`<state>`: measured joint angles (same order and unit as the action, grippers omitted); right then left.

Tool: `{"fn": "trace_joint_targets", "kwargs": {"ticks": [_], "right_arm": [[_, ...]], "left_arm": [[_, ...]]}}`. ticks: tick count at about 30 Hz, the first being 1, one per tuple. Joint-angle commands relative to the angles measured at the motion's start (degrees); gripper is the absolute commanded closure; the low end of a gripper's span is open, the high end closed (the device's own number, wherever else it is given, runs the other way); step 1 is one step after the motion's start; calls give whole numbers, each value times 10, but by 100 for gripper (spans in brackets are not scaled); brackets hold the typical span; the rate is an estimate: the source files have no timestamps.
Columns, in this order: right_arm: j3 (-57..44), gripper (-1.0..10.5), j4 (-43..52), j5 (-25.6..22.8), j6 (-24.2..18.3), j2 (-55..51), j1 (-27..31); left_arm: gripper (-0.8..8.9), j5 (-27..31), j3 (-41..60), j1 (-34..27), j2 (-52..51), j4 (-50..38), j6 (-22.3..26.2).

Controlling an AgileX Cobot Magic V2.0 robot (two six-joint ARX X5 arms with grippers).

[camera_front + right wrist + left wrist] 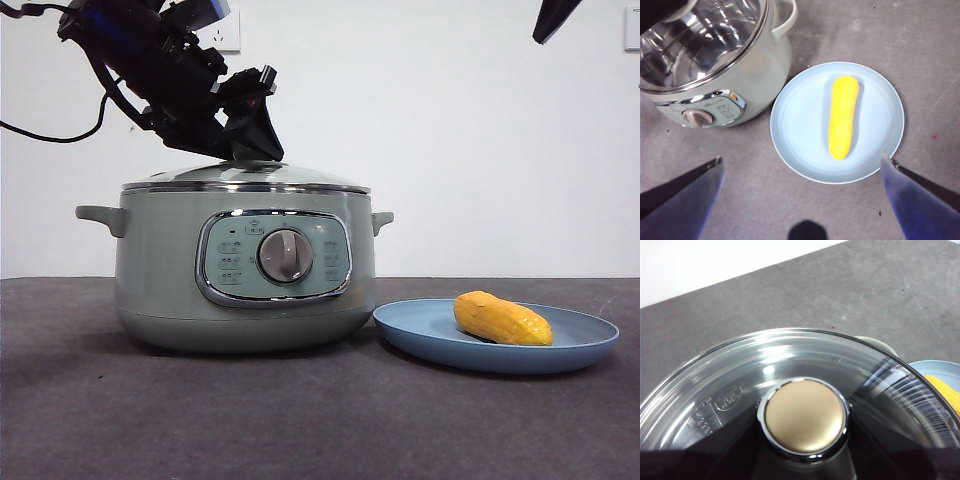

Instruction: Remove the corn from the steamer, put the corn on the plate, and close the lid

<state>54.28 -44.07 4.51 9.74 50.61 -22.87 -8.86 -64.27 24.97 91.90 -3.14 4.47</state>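
Note:
The glass lid (240, 176) sits on the sage-green steamer (160, 270). My left gripper (250, 140) comes down from the upper left and is shut on the lid's knob (805, 415), its jaws flanking the knob. The yellow corn (500, 318) lies on the light-blue plate (430, 330) to the right of the steamer. My right gripper (800, 160) is open and empty, high above the plate (800, 125) and the corn (843, 116). It shows only as a black tip (555, 18) in the front view.
The dark grey table (300, 420) runs in front of the steamer and plate. A white wall with a socket (225, 35) stands behind. The steamer's right handle (382, 219) is close to the plate's rim.

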Motion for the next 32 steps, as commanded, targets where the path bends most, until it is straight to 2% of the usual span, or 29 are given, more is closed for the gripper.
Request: {"fn": "trace_joint_targets", "kwargs": {"ticks": [1, 11, 15, 17, 20, 21, 32], "right_arm": [[-3, 411, 2, 1, 4, 0, -1], [-3, 411, 2, 1, 3, 0, -1], [-3, 411, 2, 1, 3, 0, -1], [-3, 411, 2, 1, 3, 0, -1], [-3, 411, 2, 1, 3, 0, -1], [-3, 411, 2, 1, 3, 0, -1], [-3, 411, 2, 1, 3, 0, -1]], "left_arm": [[822, -2, -4, 6, 9, -13, 2], [821, -2, -4, 7, 9, 63, 2], [805, -3, -4, 7, 9, 66, 2], [698, -3, -4, 7, 9, 66, 1], [388, -2, -4, 5, 9, 65, 1], [340, -2, -4, 5, 9, 64, 1], [341, -3, -4, 5, -23, 63, 1]]}}
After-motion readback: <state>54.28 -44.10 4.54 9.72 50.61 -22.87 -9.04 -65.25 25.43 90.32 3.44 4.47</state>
